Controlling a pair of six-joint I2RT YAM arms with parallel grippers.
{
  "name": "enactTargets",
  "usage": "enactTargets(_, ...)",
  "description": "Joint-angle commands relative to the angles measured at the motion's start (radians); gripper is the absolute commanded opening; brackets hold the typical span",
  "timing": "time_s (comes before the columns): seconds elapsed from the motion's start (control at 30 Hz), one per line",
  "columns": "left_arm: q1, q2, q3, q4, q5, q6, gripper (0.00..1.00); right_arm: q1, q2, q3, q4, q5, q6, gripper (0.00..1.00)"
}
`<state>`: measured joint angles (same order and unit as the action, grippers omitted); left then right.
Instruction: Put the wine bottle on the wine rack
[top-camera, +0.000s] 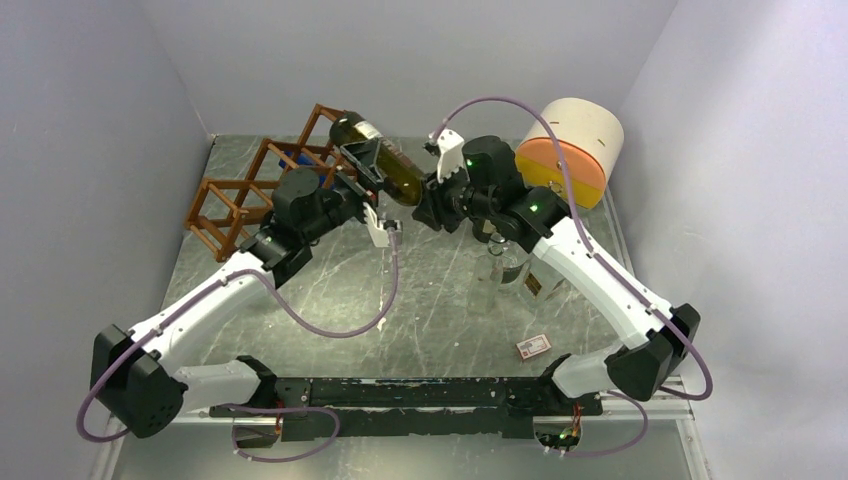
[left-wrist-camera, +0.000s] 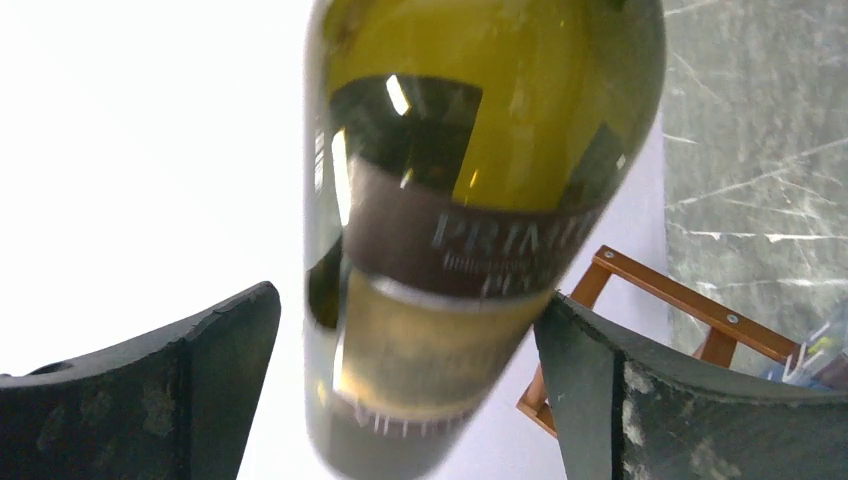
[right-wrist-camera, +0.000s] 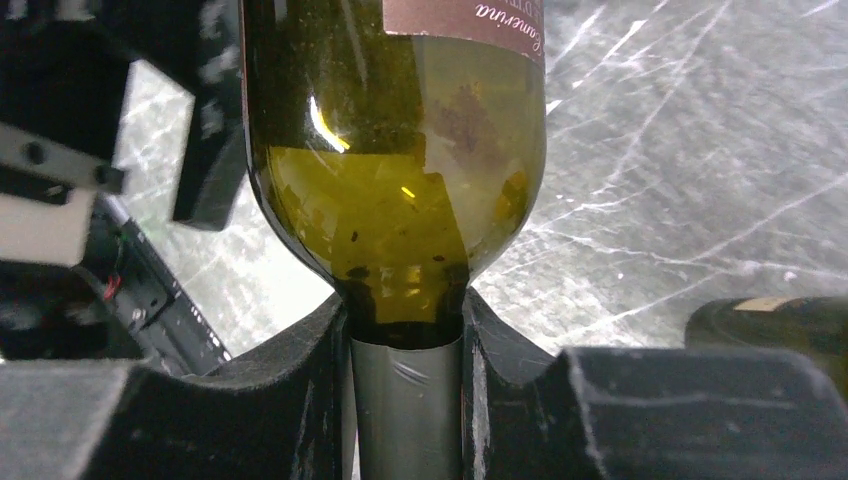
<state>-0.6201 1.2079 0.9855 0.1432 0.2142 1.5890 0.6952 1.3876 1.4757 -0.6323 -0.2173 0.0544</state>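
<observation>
A dark green glass wine bottle (top-camera: 375, 160) with a brown label hangs tilted in the air over the far part of a grey marbled counter (top-camera: 420, 290). Its base points toward the top cell of a reddish-brown wooden lattice wine rack (top-camera: 240, 200), which stands at the far left of the counter. Whether the glass touches the rack cannot be told. The right tool (right-wrist-camera: 405, 330) is clamped tight around the bottle's foil-covered neck, just below the shoulder. The left tool (left-wrist-camera: 400, 330) stands wide, with the bottle's labelled body between its dark fingers and one finger clearly off the glass. A white and orange cylinder (top-camera: 570, 150) sits at the far right. A small red and white card (top-camera: 534, 346) lies nearer the arm bases.
</observation>
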Motion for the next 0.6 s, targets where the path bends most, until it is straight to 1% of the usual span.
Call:
enactTargets(0.0, -0.011, -0.080, -0.027, 0.111, 0.033, -0.081, 0.99, -0.010, -0.071, 0.000, 0.167, 0.152, 0.077, 0.00)
enactTargets(0.13, -0.013, -0.118, -0.034, 0.060, 0.029, -0.144, 0.99, -0.010, -0.080, 0.007, 0.169, 0.225, 0.115, 0.00)
enactTargets(0.2, -0.015, -0.142, -0.031, 0.040, 0.029, -0.215, 0.99, -0.010, -0.085, 0.004, 0.169, 0.240, 0.128, 0.00)
enactTargets(0.33, -0.015, -0.188, -0.012, -0.014, 0.047, -0.421, 0.99, -0.010, -0.107, -0.024, 0.181, 0.208, 0.142, 0.00)
enactTargets(0.43, -0.015, -0.217, -0.015, -0.033, 0.044, -0.485, 0.99, -0.010, -0.117, -0.065, 0.182, 0.170, 0.136, 0.00)
enactTargets(0.5, -0.015, -0.230, -0.019, 0.021, -0.002, -0.572, 0.99, -0.010, -0.116, -0.091, 0.186, 0.140, 0.121, 0.00)
enactTargets(0.57, -0.015, -0.234, -0.010, 0.077, -0.082, -0.695, 0.99, -0.008, -0.111, -0.109, 0.186, 0.131, 0.118, 0.00)
